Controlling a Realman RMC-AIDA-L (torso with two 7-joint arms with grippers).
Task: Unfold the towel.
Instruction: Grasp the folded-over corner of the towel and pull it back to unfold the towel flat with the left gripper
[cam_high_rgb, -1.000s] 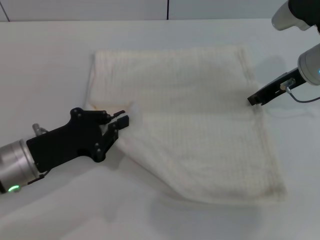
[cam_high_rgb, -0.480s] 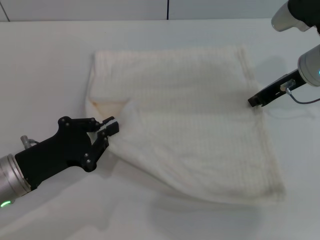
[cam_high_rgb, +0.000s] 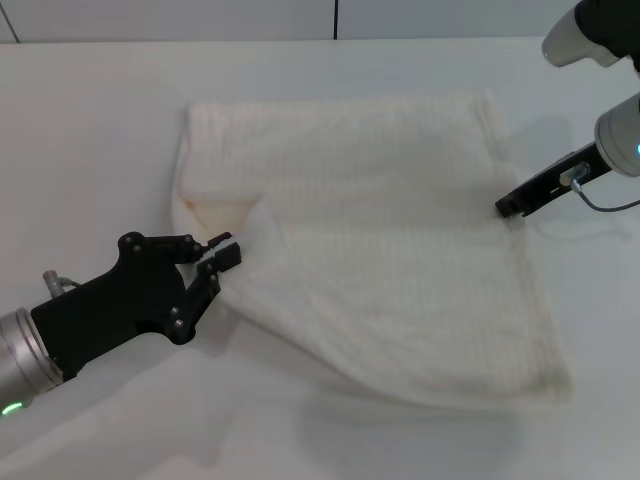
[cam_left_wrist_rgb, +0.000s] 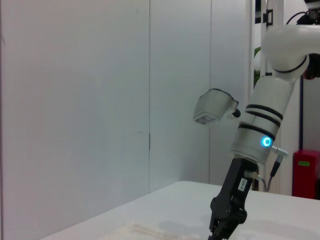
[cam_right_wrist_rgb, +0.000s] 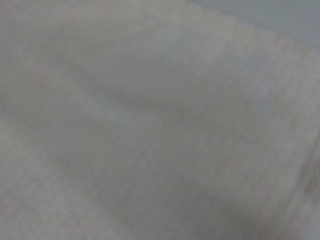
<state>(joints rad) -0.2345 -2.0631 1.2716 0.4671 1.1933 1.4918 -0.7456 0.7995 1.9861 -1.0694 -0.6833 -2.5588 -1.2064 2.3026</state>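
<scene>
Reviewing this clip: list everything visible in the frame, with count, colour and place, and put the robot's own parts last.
towel: one, cream-white, spread across the middle of the table, its left edge lifted into a fold.
table: one, white, under everything.
wall: pale grey panels, behind the table.
red object: one, in the background, behind the right arm; identity unclear.
left gripper: one, black, at the towel's left fold, shut on it.
right gripper: one, black, at the towel's right edge.

Your left pincer (cam_high_rgb: 225, 256) reaches in low from the near left, fingers pinched together. Your right pincer (cam_high_rgb: 508, 206) angles down from the far right, tip low.
</scene>
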